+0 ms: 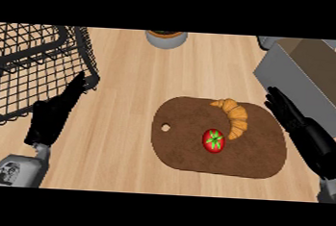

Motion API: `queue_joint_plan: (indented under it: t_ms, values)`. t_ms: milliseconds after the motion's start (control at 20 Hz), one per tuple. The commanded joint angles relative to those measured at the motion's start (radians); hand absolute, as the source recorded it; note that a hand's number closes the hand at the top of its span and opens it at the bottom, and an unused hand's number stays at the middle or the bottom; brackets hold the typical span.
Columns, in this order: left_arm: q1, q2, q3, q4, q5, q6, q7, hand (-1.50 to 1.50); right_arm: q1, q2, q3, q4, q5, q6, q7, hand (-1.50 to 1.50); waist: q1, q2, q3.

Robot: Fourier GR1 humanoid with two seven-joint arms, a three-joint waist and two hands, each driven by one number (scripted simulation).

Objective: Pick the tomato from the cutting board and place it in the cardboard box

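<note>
Tomato sits on cutting board, just off centre toward 5 o'clock, touching or nearly touching croissant at its 1 o'clock. Cardboard box at 2 o'clock of board, open top. Right hand over board's 3 o'clock edge, fingers straight, holding nothing. Left hand rests at 9 o'clock near wire basket, fingers straight, empty. Step in hand, prob: reach w/ right hand. Approach from 4 o'clock side, avoid nudging croissant; curl fingers round tomato before lift.
</note>
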Motion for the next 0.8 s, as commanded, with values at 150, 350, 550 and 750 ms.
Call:
queue_joint_plan:
  t_ms: [150, 350, 550, 750]
  values:
    - [-0.050, 0.045, -0.011, -0.096, -0.051, -0.037, -0.097, 0.00, -0.152, -0.068, -0.207, -0.155, -0.053, -0.053, -0.001, -1.50, -0.008, 0.008, -0.016]
    - [-0.054, 0.072, -0.007, -0.091, -0.006, -0.128, -0.186, 0.00, -0.184, -0.254, -0.237, -0.128, 0.166, -0.055, 0.025, -1.50, -0.005, 0.016, -0.018]
    - [-0.073, 0.046, -0.006, -0.088, -0.021, -0.141, -0.192, 0.00, -0.087, -0.153, -0.199, -0.044, 0.277, -0.019, -0.265, -1.50, 0.005, 0.016, -0.014]
    - [-0.056, 0.058, 0.007, -0.086, -0.028, -0.147, -0.215, 0.00, -0.083, -0.227, -0.150, -0.053, 0.410, 0.021, -0.392, -1.50, 0.006, 0.016, -0.014]
